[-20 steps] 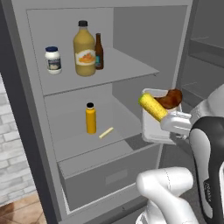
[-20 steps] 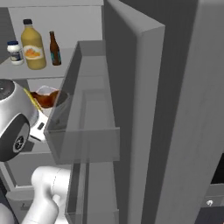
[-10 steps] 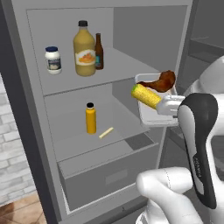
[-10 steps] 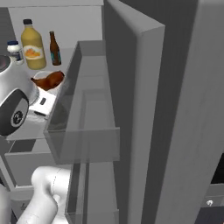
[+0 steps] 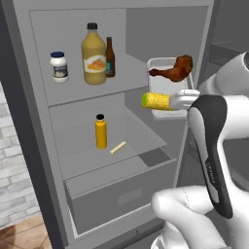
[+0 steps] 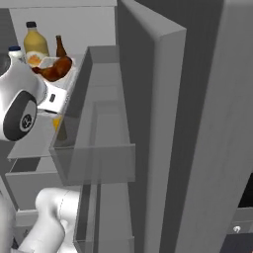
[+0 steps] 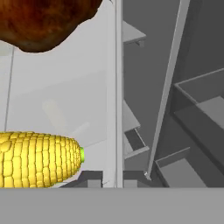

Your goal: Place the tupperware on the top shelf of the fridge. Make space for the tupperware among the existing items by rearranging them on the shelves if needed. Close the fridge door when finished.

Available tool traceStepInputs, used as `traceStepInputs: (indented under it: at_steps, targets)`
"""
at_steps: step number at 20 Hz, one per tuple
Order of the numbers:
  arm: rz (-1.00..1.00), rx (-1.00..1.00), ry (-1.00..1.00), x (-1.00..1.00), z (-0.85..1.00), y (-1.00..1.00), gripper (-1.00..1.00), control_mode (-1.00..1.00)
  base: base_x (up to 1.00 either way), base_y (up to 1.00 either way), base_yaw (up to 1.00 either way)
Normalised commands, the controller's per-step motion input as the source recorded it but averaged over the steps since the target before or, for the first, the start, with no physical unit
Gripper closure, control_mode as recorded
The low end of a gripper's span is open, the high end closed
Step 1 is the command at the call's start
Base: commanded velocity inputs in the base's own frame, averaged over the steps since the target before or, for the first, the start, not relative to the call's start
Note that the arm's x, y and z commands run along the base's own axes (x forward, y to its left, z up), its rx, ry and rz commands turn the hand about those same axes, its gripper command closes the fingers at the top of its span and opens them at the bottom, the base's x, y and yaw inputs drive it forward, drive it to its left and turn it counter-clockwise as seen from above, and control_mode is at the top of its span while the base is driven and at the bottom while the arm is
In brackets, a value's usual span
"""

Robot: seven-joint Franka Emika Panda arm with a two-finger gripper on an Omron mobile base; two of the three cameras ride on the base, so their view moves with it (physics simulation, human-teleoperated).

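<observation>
- tupperware (image 5: 171, 92): translucent white, with a yellow corn cob (image 5: 155, 101) and brown meat (image 5: 173, 69)
- jar (image 5: 59, 66): white, blue lid
- juice bottle (image 5: 94, 54): orange, black cap
- fridge (image 5: 29, 131): light grey inside

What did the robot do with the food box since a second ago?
The arm lifted the tupperware up to the level of the top shelf, tipped up toward the camera, its fingers shut on it throughout. The jar, juice bottle and brown bottle stayed put.

Top shelf (image 5: 82, 92) carries a white jar (image 5: 58, 66), a big juice bottle (image 5: 93, 55) and a slim brown bottle (image 5: 110, 58); the shelf below (image 5: 141, 141) holds a small orange bottle (image 5: 100, 132) and a pale stick (image 5: 117, 147)
</observation>
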Motion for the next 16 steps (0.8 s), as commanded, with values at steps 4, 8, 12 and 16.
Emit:
traceStepInputs:
  at_steps: [4, 8, 12, 16]
  targets:
    - [0.0, 0.05, 0.09, 0.58, 0.01, -0.06, 1.0, -1.0, 0.0, 0.0, 0.0]
    - [0.0, 0.01, 0.12, 0.62, 0.0, -0.06, 1.0, -1.0, 0.0, 0.0, 0.0]
    - [0.0, 0.0, 0.09, 0.82, 0.0, 0.0, 1.0, -1.0, 0.0, 0.0, 0.0]
    - [0.0, 0.0, 0.07, 0.93, 0.0, 0.0, 1.0, -1.0, 0.0, 0.0, 0.0]
